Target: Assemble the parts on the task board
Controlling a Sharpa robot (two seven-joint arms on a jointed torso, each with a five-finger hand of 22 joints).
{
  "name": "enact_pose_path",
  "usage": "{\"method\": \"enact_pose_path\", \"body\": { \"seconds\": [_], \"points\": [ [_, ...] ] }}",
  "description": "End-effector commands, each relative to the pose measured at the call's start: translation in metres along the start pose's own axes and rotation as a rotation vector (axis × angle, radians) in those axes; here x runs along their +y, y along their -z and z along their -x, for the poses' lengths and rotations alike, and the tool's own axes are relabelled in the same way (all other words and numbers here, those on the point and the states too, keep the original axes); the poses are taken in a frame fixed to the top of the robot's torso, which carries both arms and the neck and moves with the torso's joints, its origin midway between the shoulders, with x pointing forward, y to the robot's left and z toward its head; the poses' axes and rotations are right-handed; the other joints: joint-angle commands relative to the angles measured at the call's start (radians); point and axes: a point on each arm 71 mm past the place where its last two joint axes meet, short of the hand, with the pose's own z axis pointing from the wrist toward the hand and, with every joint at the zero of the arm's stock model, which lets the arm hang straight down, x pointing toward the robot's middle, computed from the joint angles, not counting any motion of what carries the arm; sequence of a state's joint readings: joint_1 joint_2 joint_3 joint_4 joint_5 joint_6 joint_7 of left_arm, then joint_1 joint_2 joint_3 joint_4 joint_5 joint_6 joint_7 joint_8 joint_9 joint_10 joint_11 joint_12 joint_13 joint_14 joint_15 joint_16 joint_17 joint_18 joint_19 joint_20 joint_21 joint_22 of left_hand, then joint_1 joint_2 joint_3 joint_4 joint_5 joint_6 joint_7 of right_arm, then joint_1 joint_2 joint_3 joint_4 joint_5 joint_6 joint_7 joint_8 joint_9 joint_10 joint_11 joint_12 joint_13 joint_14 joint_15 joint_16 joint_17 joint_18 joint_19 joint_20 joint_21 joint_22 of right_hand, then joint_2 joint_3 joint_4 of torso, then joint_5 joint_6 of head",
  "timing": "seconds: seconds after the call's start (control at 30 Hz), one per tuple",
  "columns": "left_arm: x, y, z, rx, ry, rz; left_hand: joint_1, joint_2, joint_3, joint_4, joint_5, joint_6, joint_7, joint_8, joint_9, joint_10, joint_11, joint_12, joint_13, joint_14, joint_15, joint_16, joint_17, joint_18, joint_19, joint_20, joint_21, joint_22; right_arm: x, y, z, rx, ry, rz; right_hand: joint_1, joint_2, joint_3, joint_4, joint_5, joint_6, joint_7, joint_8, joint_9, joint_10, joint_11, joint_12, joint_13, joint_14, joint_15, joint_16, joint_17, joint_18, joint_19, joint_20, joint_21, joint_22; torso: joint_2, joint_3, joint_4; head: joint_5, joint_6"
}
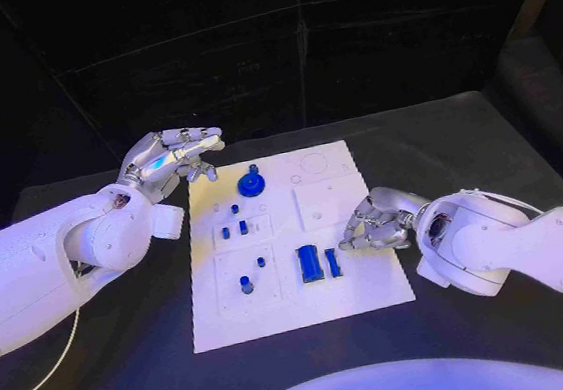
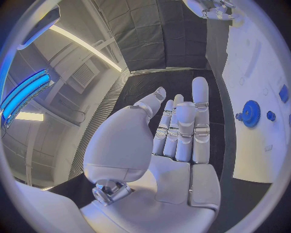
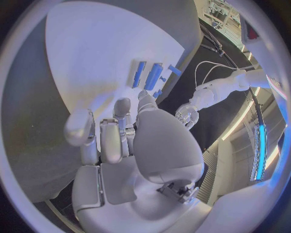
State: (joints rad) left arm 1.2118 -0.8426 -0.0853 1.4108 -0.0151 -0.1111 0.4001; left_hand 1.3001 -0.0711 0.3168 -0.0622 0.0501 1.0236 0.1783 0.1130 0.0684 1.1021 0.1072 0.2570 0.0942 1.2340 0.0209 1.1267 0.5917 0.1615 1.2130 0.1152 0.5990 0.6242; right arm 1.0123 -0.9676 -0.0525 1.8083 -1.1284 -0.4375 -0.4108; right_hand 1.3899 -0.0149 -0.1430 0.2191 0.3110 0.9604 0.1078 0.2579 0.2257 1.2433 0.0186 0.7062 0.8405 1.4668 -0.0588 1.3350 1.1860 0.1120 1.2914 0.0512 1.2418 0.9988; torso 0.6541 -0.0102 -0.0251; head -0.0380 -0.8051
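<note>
The left hand (image 1: 170, 157) hovers off the task board's (image 1: 363, 288) far left corner, fingers loosely spread, holding nothing. The right hand (image 1: 378, 220) rests at the board's right edge, fingers curled in — empty. A blue gear (image 1: 250, 183) sits near the far edge; two blue bars (image 1: 316, 262) lie nearer.

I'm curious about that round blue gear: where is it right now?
In the head view the blue gear stands at the task board's far left edge, just beside the left hand, which isn't touching it.

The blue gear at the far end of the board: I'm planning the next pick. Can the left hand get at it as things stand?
Probably yes. The left hand is empty, raised beside the blue gear, with nothing between them.
</note>
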Motion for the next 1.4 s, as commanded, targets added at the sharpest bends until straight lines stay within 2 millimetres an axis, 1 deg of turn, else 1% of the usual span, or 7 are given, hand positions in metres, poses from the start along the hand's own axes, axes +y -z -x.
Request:
{"method": "enact_pose_path", "body": {
  "seconds": [0.03, 0.47, 0.77, 0.8, 1.27, 1.33, 1.4],
  "points": [
    [-0.002, -0.001, 0.002, -0.013, 0.008, -0.024, -0.016, -0.003, -0.020, 0.004, -0.001, -0.007, -0.002, 0.007, 0.000, -0.009, -0.002, 0.010, 0.003, -0.084, 0.005, -0.071, -0.102, 0.017, -0.043, 0.008, -0.031, -0.014, 0.008, -0.007, 0.016, 0.002, -0.346, 0.204, 0.086, 0.036, 0.035, -0.035, -0.021, -0.020, 0.012, -0.023, -0.011, -0.080, 0.026, -0.155, -0.121, -0.079, 0.016, -0.236, -0.284, 0.060, -0.174, 0.013, -0.241, -0.324, -0.016, -0.0056, -0.0004, -0.005, 0.013],
    [0.013, -0.017, 0.027, -0.136, 0.059, -0.052, -0.003, 0.020, -0.061, 0.028, -0.002, -0.011, 0.001, -0.007, -0.002, -0.025, 0.031, -0.073, -0.031, -0.295, 0.089, -0.635, -0.388, 0.017, -0.383, 0.108, -0.372, -0.242, -0.015, -0.080, 0.080, -0.138, -0.686, 0.370, 0.190, 0.011, 0.159, -0.051, -0.113, 0.047, 0.070, -0.174, -0.114, -0.132, 0.107, -0.600, -0.685, -0.410, 0.153, -1.099, -0.955, 0.064, -0.413, 0.161, -0.826, -0.719, -0.082, -0.0176, -0.0158, -0.014, 0.101],
    [0.026, -0.028, 0.037, -0.236, 0.057, -0.067, 0.007, 0.026, -0.088, 0.032, -0.002, -0.034, -0.017, -0.043, -0.003, -0.058, 0.065, -0.148, -0.032, -0.336, 0.128, -0.814, -0.468, 0.023, -0.477, 0.157, -0.475, -0.329, -0.022, -0.108, 0.090, -0.188, -0.715, 0.383, 0.152, 0.005, 0.206, -0.085, -0.113, 0.060, 0.074, -0.194, -0.156, -0.101, 0.115, -0.641, -0.780, -0.316, 0.153, -1.206, -1.075, 0.072, -0.310, 0.152, -0.937, -0.811, -0.101, -0.0135, -0.0029, -0.011, 0.154],
    [0.029, -0.028, 0.033, -0.183, 0.039, -0.023, -0.386, 0.071, -0.153, 0.062, -0.050, -0.328, -0.065, -0.113, -0.068, -0.370, 0.010, -0.177, -0.094, -0.605, 0.081, -0.901, -0.502, -0.038, -0.694, 0.075, -0.509, -0.415, -0.025, -0.107, 0.087, -0.199, -0.646, 0.312, -0.303, 0.015, 0.143, -0.126, -0.169, -0.251, 0.019, -0.258, -0.226, -0.450, 0.075, -0.706, -0.841, -0.671, 0.059, -1.242, -1.104, 0.013, -0.613, 0.093, -1.025, -0.864, -0.093, -0.0157, -0.0101, -0.013, 0.143],
    [0.037, -0.015, 0.003, -0.271, -0.010, -0.018, -0.765, 0.071, -0.223, 0.062, -0.050, -0.619, -0.178, -0.113, -0.068, -0.675, -0.037, -0.257, -0.094, -0.866, -0.021, -1.003, -0.592, -0.075, -0.912, -0.003, -0.599, -0.506, 0.001, -0.085, 0.069, -0.319, -0.774, 0.316, -0.749, 0.015, 0.143, -0.219, -0.228, -0.536, -0.032, -0.258, -0.226, -0.767, -0.019, -0.706, -0.841, -0.984, 0.059, -1.335, -1.186, -0.026, -0.879, 0.033, -1.116, -0.922, -0.110, 0.0100, 0.0249, 0.038, 0.205],
    [0.038, -0.011, -0.005, -0.295, -0.025, -0.018, -0.806, 0.071, -0.231, 0.062, -0.050, -0.650, -0.178, -0.113, -0.068, -0.708, -0.107, -0.257, -0.094, -0.894, -0.021, -1.012, -0.592, -0.075, -0.935, -0.012, -0.599, -0.515, 0.007, -0.078, 0.065, -0.348, -0.804, 0.309, -0.796, 0.015, 0.143, -0.219, -0.234, -0.568, -0.038, -0.258, -0.226, -0.802, -0.019, -0.706, -0.841, -1.020, 0.059, -1.335, -1.186, -0.026, -0.910, 0.026, -1.125, -0.928, -0.110, 0.0102, 0.0251, 0.038, 0.205],
    [0.039, -0.005, -0.016, -0.326, -0.044, -0.019, -0.852, 0.071, -0.239, 0.062, -0.050, -0.684, -0.178, -0.113, -0.068, -0.744, -0.107, -0.257, -0.094, -0.925, -0.021, -1.022, -0.592, -0.086, -0.961, -0.021, -0.599, -0.525, 0.014, -0.069, 0.060, -0.377, -0.835, 0.298, -0.854, 0.015, 0.143, -0.219, -0.311, -0.606, -0.108, -0.258, -0.226, -0.845, -0.019, -0.706, -0.841, -1.064, 0.059, -1.335, -1.186, -0.035, -0.948, 0.019, -1.137, -0.999, -0.110, 0.0102, 0.0251, 0.038, 0.205]
  ]
}}
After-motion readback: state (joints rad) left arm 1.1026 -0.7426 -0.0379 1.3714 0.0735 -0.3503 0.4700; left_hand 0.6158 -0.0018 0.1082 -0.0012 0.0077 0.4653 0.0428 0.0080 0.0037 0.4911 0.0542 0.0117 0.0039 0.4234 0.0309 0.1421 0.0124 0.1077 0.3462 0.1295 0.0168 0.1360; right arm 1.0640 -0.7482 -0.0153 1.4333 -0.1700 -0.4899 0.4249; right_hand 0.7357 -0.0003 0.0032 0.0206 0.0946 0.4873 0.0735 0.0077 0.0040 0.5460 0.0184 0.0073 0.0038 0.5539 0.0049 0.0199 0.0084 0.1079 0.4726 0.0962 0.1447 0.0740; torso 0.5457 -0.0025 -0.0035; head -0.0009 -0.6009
